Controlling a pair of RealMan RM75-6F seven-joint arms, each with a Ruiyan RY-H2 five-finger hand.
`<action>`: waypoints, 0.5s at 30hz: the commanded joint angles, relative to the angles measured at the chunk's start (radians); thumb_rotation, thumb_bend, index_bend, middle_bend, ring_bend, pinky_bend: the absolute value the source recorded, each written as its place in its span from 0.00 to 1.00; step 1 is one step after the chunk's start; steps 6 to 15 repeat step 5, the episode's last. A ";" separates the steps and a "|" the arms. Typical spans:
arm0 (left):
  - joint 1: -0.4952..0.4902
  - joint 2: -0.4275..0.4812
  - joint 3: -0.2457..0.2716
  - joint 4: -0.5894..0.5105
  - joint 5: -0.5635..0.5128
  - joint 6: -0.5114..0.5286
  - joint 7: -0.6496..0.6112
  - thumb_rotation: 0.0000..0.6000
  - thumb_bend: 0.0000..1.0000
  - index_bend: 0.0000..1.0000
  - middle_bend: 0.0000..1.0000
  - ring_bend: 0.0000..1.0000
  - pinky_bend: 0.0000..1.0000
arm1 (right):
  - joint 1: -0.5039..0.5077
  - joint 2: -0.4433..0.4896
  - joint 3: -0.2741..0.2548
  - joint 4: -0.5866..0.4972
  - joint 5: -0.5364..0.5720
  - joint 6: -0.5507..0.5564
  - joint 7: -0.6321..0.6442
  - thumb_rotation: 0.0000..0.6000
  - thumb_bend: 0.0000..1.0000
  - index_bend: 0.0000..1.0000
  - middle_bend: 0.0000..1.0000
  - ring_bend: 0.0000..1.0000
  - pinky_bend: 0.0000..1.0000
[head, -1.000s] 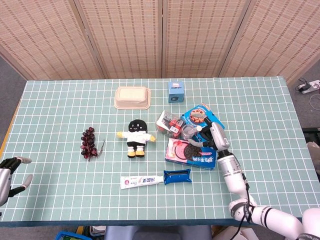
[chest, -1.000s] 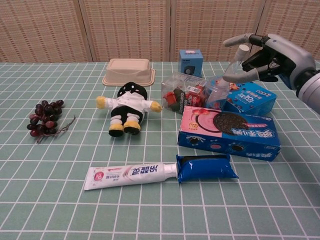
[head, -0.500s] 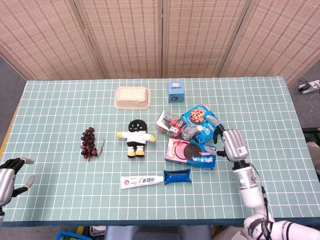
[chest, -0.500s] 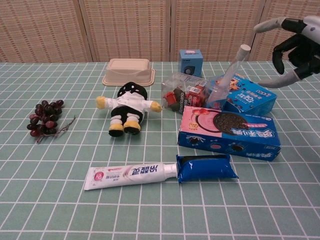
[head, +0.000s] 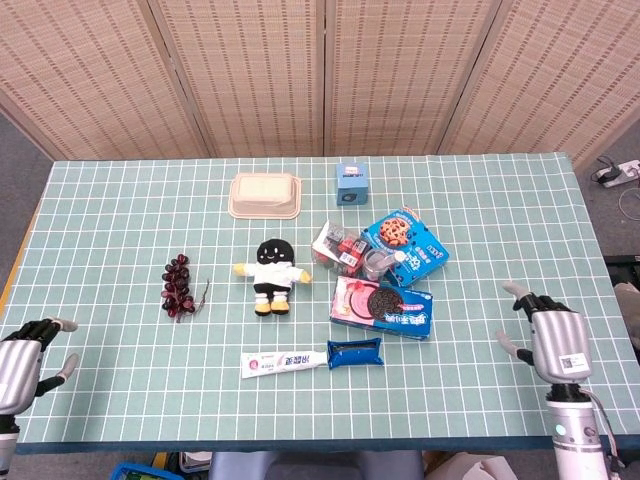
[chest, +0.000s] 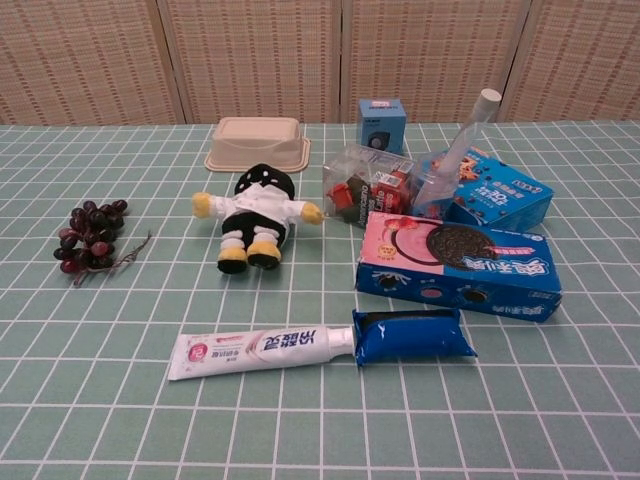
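Withdrawn since 1 s ago: right hand (head: 556, 340), then over the snack pile with fingers about the clear bottle (chest: 452, 160), now raised at the near right table edge, out of the chest view, fingers apart, nothing held. Bottle released, leaning tilted against the boxes; contact ended, pile otherwise unshifted. Left hand (head: 22, 350) barely moved, at the near left edge, fingers apart, empty.

Listed largest to smallest, placed from the right hand:
- Table (head: 500, 200), green grid cloth, under all.
- Pink cookie box (head: 383, 307), well to the left, slightly farther; nearest item.
- Blue cookie box (head: 405, 240), left and farther back, touching the bottle.
- Beige lidded tray (head: 265, 194), far left, near the back.
- Plush doll (head: 270, 273), far left, beyond the pile.
- Toothpaste tube (head: 283, 360), left, near the front edge.
- Clear bottle, left and back, between the boxes.
- Clear snack bag (head: 338, 247), beside the bottle.
- Blue pouch (head: 355, 352), touching the tube's end.
- Grapes (head: 178, 286), farthest left, closer to the left hand.
- Small blue box (head: 352, 183), far back left.
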 joint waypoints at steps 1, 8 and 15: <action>-0.001 -0.008 -0.001 0.011 0.007 0.004 -0.011 1.00 0.32 0.47 0.39 0.36 0.53 | -0.032 0.010 -0.008 0.033 -0.020 0.026 0.049 1.00 0.14 0.29 0.48 0.45 0.59; -0.010 -0.026 -0.008 0.043 0.003 -0.004 -0.031 1.00 0.32 0.48 0.39 0.36 0.53 | -0.046 0.018 0.000 0.073 -0.015 0.015 0.131 1.00 0.14 0.29 0.48 0.45 0.59; -0.010 -0.026 -0.008 0.043 0.003 -0.004 -0.031 1.00 0.32 0.48 0.39 0.36 0.53 | -0.046 0.018 0.000 0.073 -0.015 0.015 0.131 1.00 0.14 0.29 0.48 0.45 0.59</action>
